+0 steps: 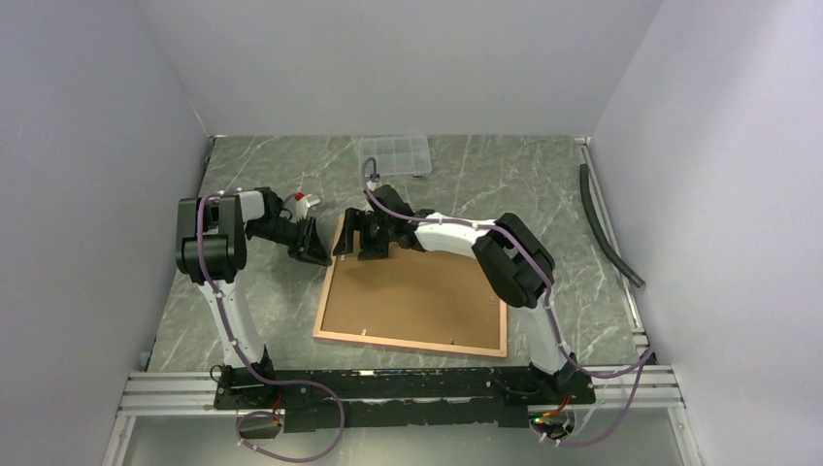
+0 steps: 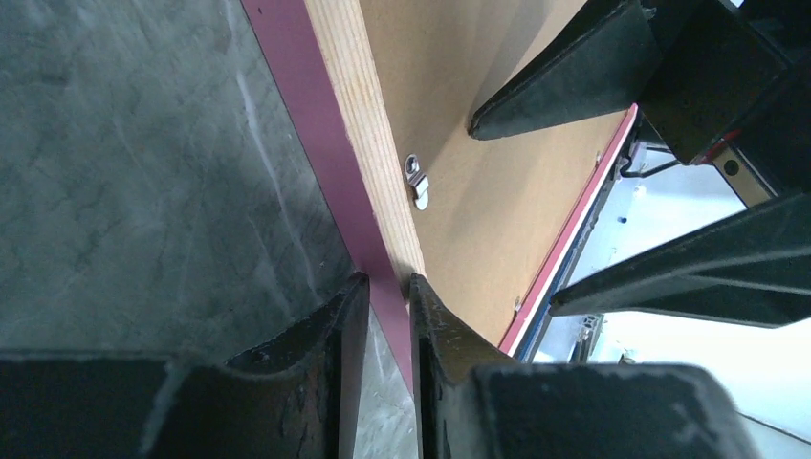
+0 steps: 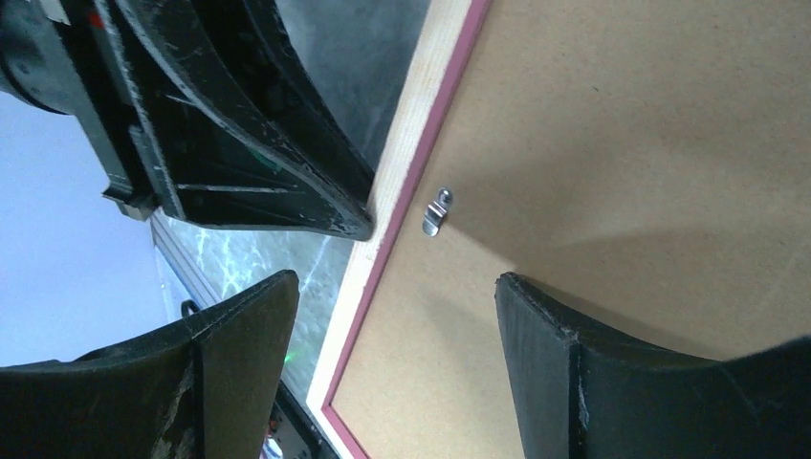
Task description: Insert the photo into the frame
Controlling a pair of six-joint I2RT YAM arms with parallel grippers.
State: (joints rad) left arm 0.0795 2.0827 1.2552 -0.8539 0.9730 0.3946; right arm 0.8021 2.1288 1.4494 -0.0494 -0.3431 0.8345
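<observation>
On my overhead feed the large, thin rectangular picture frame [image 1: 408, 345] lies back-up on the grey-green marbled table [image 1: 505, 184], in the middle and just ahead of the two arm bases. Its pale wood back rim faces the camera, and a plain brown backing board [image 1: 417, 296] fills the opening. The long sides run left to right. The whole rectangle is swung a little, so the right end sits slightly nearer the bases than the left. Pink shows along its outer edge in the left wrist feed and along the rim's inner edge in the right one.

Both grippers are at the frame's far left corner. The left gripper [image 2: 387, 292] comes in from the table side. Its fingers [image 2: 339, 354] are drawn almost together, leaving only a narrow slot. The pink edge and wood rim run straight into that slot, so I read it as pinched on the rim. From the right wrist feed its tips meet the wood edge just beside a small silver metal clip [image 3: 435, 212] fixed at the board's margin.

The right gripper [image 3: 394, 279] is spread wide and holds nothing. One finger [image 3: 239, 363] hangs over the table outside the rim and the other is over the brown board, with the rim and the clip in the gap between them. I cannot tell whether either tip touches the board.

A small clear plastic compartment box [image 1: 394, 155] sits at the far edge of the table, well apart from the frame.
</observation>
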